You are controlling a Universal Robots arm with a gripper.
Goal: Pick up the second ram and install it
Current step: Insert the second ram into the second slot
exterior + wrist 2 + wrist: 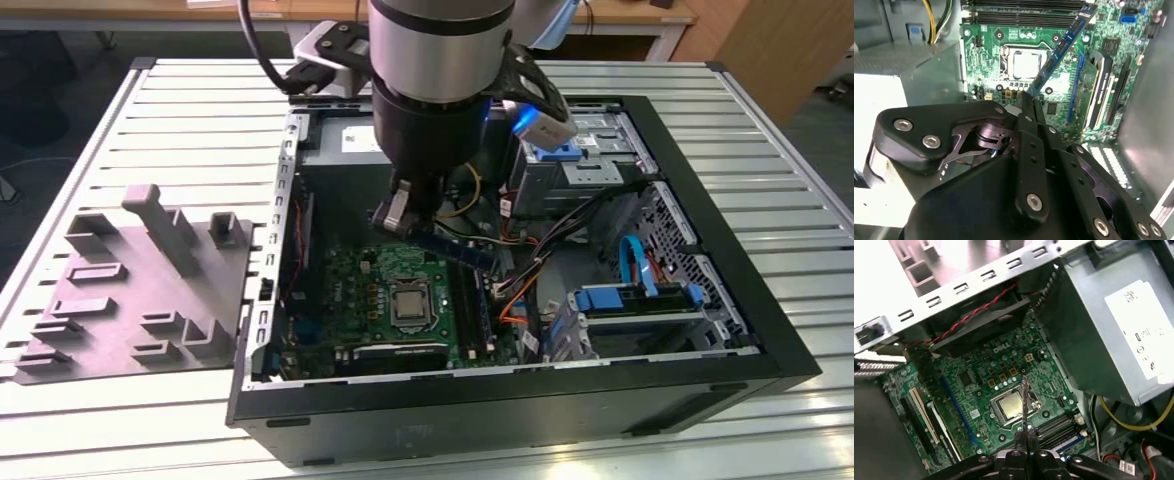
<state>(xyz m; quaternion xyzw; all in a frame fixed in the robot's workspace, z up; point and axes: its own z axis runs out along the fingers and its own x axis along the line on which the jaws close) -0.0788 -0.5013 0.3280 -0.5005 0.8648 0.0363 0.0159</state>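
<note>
Though its near end is hidden, the jaws clamp the second ram [1061,47] above the motherboard [985,60].

An open black computer case [534,410] lies on its side on the slatted metal tabletop [160,420], with a grey moulded holder [134,290] just beside it on the exterior view's left. Inside the case sit a grey power-supply box [1104,335], yellow wires [929,20] and blue drive brackets [634,298].
</note>
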